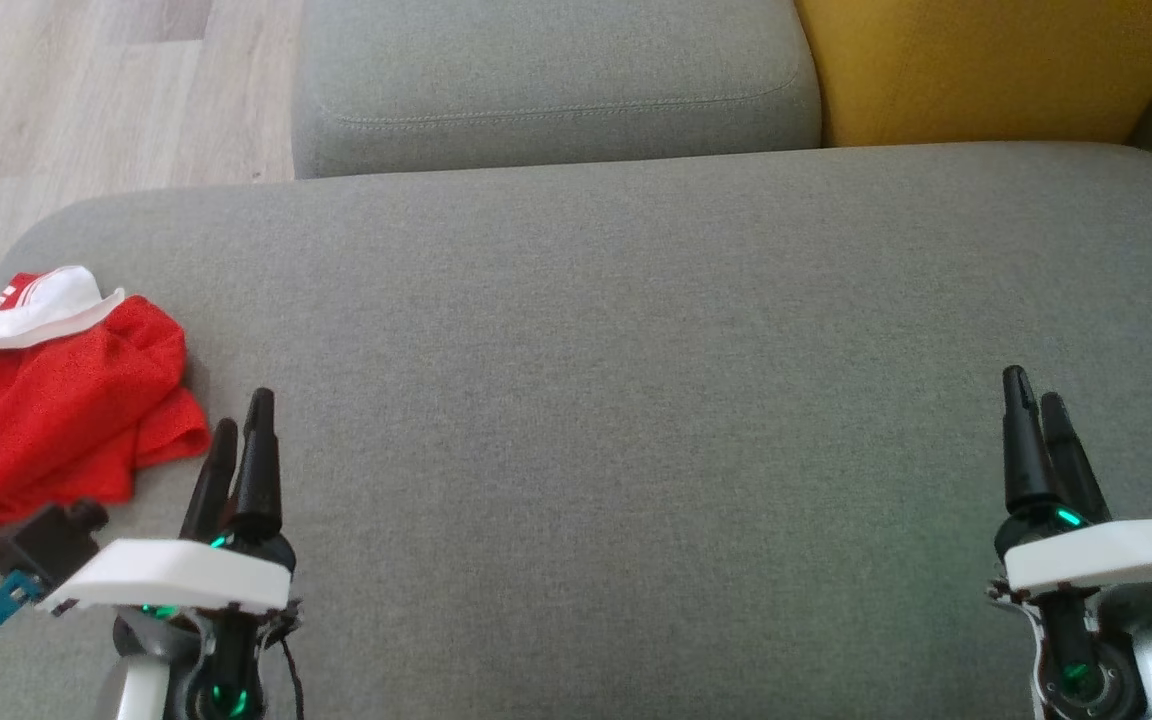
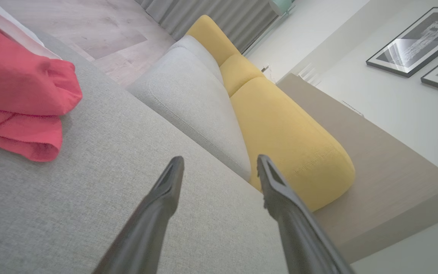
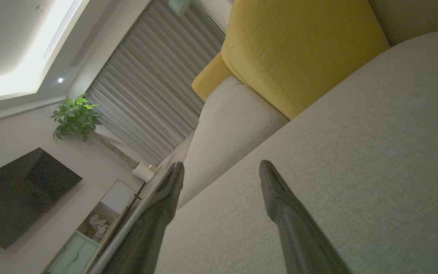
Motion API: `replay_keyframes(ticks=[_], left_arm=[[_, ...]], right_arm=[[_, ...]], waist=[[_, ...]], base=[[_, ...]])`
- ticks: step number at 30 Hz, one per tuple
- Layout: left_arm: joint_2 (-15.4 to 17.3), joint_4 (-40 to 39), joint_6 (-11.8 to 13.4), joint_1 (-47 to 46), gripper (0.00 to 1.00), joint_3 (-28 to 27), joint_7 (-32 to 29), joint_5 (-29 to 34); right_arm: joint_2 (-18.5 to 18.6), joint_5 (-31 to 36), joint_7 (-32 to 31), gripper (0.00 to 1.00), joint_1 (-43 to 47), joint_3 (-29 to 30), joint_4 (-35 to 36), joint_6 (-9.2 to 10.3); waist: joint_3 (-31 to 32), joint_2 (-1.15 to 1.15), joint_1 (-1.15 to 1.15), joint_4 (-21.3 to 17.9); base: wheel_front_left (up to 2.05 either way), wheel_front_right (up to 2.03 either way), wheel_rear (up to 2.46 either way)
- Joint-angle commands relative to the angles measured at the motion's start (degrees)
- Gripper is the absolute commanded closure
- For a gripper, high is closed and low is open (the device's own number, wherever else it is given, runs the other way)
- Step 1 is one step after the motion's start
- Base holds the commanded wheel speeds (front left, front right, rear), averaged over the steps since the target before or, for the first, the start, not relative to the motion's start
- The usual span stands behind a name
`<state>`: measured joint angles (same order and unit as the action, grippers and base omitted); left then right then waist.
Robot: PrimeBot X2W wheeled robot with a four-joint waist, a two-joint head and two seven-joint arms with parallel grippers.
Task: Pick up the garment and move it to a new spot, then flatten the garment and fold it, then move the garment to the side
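Left claw (image 1: pixel 243 410) and right claw (image 1: pixel 1032 385) both open, empty; I'd pinch a bunched edge of the garment (image 1: pixel 46 400).

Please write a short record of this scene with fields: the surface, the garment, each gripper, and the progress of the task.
surface: grey sofa cushion
garment: red garment with white trim, crumpled at the cushion's left edge
left gripper: left gripper open, empty, beside the garment
right gripper: right gripper open, empty, over bare cushion
behind: yellow cushion
progress: garment not yet picked up

Left gripper (image 1: pixel 243 410), right gripper (image 1: pixel 1032 385): jaws spread wide, holding nothing.
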<state>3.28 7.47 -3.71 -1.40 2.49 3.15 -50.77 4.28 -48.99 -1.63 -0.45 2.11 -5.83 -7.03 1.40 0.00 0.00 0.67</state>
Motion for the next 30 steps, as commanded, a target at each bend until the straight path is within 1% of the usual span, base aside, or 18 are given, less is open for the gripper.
replay_keyframes(ticks=[1, 13, 30], left_arm=[[1.09, -2.61, 0.28, -2.06, 0.00, -0.56, 0.78, 2.17], [2.65, -3.28, 2.06, -0.83, 0.00, 2.09, 2.80, 12.76], [4.85, -2.37, 4.75, 0.26, 0.00, 6.57, 5.64, 26.01]], right_arm=[[0.88, 2.11, 0.71, 0.00, -1.62, -0.86, 2.62, -0.22], [1.01, 11.63, 1.70, 0.00, -0.81, -2.42, 2.06, -0.27], [0.11, 24.78, 3.08, 0.00, 0.81, -2.46, 0.53, -0.33]], waist=[[0.04, 0.00, 0.00, 0.01], [0.33, 0.00, 0.00, 0.20], [0.75, 0.00, 0.00, 0.58]], base=[[0.00, 0.00, 0.00], [0.00, 0.00, 0.00], [0.00, 0.00, 0.00]])
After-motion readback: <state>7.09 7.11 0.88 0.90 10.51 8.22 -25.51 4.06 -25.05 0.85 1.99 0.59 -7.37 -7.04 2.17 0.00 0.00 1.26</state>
